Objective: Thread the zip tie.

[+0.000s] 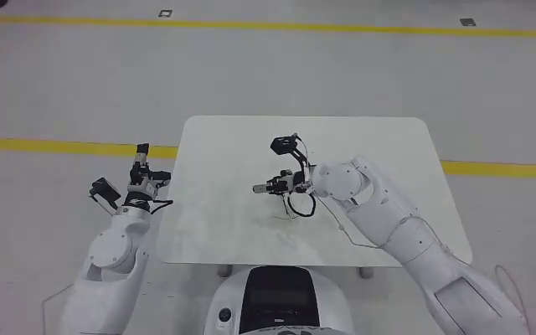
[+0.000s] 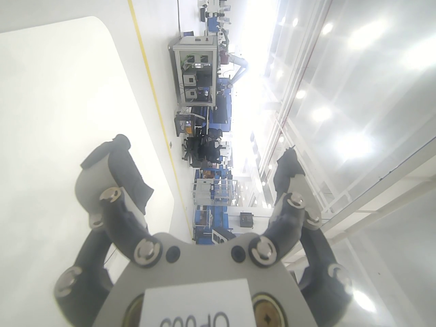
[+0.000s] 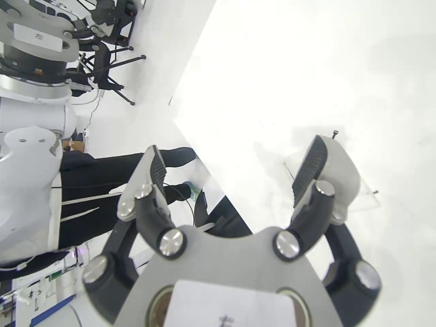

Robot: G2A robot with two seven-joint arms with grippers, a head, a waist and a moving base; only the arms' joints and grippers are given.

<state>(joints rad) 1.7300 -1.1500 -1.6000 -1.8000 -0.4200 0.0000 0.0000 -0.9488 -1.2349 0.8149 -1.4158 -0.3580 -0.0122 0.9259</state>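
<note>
Your right gripper [image 3: 235, 144] hangs over the table [image 1: 377, 151], jaws spread, zip tie [image 3: 335, 134] beside one finger. Your left gripper [image 2: 204, 146] sits off its left edge, jaws spread.

From the overhead camera I see a white rectangular table with rounded corners [image 1: 377, 159] standing on a pale grey glossy floor [image 1: 84, 75]. A yellow floor line [image 1: 251, 25] runs across beyond the table, and a second yellow stripe [image 1: 67, 146] shows on both sides of it. Two small dark square floor markers [image 1: 165, 13] sit by the far line. Through the left wrist camera I make out a grey metal-framed equipment cabinet [image 2: 195, 69], blue workbenches [image 2: 218, 212] and bright round ceiling lamps [image 2: 322, 113].
</note>
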